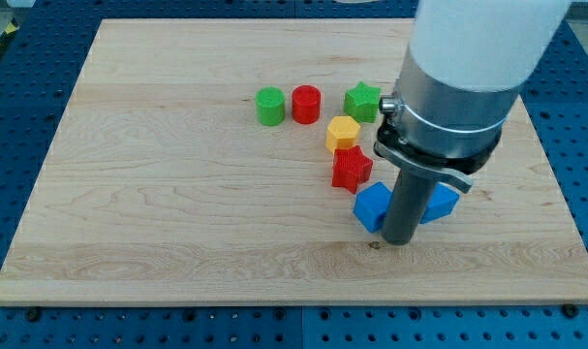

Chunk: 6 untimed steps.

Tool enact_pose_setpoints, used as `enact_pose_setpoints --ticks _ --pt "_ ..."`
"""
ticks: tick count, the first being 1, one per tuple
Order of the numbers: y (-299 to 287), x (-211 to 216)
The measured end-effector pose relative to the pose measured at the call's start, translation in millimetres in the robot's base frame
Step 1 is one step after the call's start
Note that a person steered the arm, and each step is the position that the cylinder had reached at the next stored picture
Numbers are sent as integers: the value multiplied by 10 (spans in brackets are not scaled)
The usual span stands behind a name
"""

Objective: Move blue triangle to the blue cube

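The blue cube [372, 206] sits right of the board's middle, toward the view's bottom. The blue triangle [442, 202] lies just to its right, partly hidden behind my rod. My tip [398, 240] rests on the board between the two, just below them, touching or nearly touching the cube's right side. The arm's wide grey and white body covers the area above the triangle.
A red star [351, 169] sits just above the blue cube, a yellow hexagon [342, 133] above that. A green star [362, 101], a red cylinder [306, 104] and a green cylinder [270, 107] form a row further up. The wooden board [177, 213] lies on a blue perforated table.
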<state>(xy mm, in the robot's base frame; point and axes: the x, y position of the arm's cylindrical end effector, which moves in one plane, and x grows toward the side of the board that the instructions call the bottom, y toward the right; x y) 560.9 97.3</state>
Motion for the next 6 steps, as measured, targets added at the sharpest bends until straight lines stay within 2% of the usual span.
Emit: enact_pose_setpoints --ticks 2,4,5,6 --pt "-239 32" --pt "546 228" --pt "905 114" --pt "1030 -283"
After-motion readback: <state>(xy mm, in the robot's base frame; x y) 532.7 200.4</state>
